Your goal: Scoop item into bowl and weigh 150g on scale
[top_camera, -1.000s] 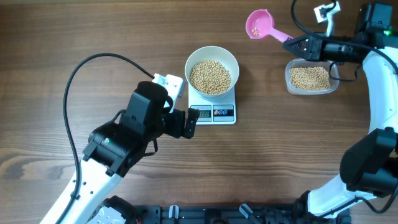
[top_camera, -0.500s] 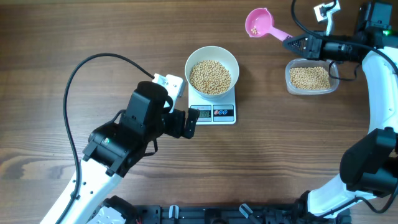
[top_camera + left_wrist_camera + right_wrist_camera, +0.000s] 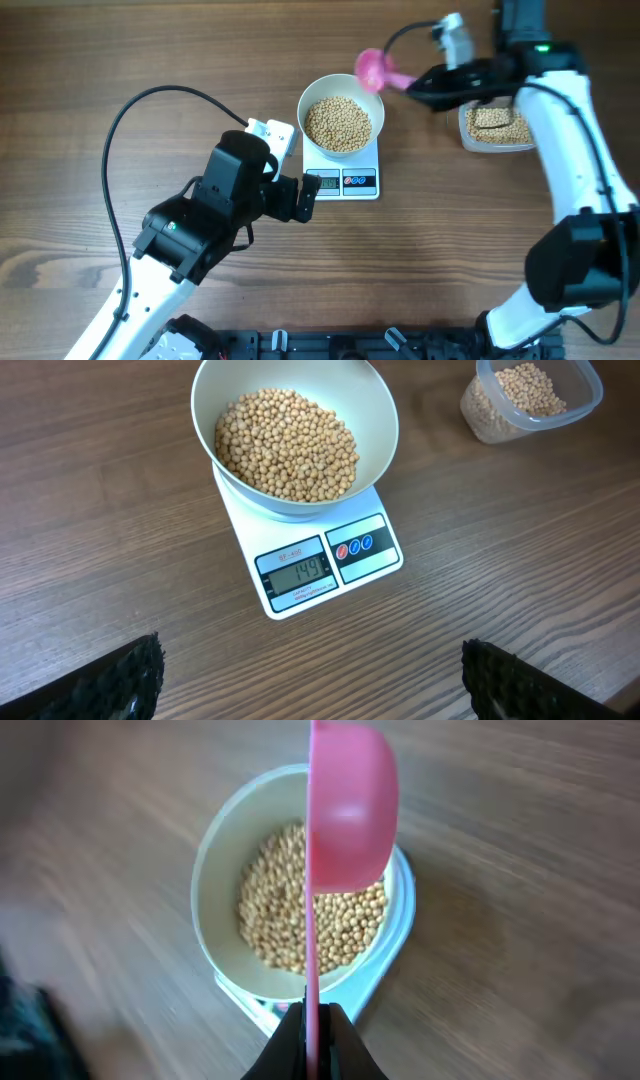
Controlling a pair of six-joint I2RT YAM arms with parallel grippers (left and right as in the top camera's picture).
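**Right jaws pinch the scoop over the bowl; left jaws stand spread before the scale**

The right gripper has its jaws pressed together on the thin handle of a pink scoop. In the right wrist view the handle runs edge-on away from the fingers. The cup is turned on its side, its smooth outer face toward the camera, so its contents cannot be seen. The cup hangs above the far right rim of the bowl.

The left gripper has its jaws spread wide, and nothing sits between its dark fingers. It hovers well above the table, just in front of the scale.

The white bowl sits centred on the scale and holds a mound of tan beans. The grey display on the front edge of the scale reads 149.

A clear plastic tub stands to the right of the scale, apart from it and partly under the right arm. It holds more of the same beans.
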